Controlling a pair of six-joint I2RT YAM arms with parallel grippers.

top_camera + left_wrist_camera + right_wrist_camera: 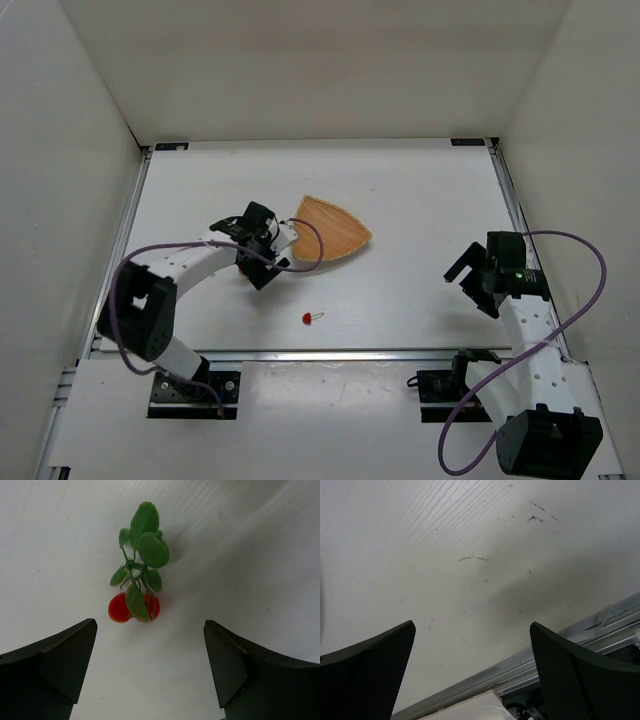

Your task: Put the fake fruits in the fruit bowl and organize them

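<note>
A pair of red-orange cherries [133,608] with a green stem and leaves [148,542] lies on the white table, just ahead of my left gripper [150,625]. That gripper is open and empty, and the fruit is not between its jaws. In the top view the left gripper [268,254] hovers just left of the wooden fruit bowl [334,228], which is empty, and it hides the pair. A single cherry [308,319] with a thin stem lies near the front edge. My right gripper [470,283] is open and empty at the right [472,625].
White walls enclose the table on three sides. A metal rail [530,662] runs along the table edge below the right gripper. Purple cables [300,262] loop off both arms, and the left one passes over the bowl's near corner.
</note>
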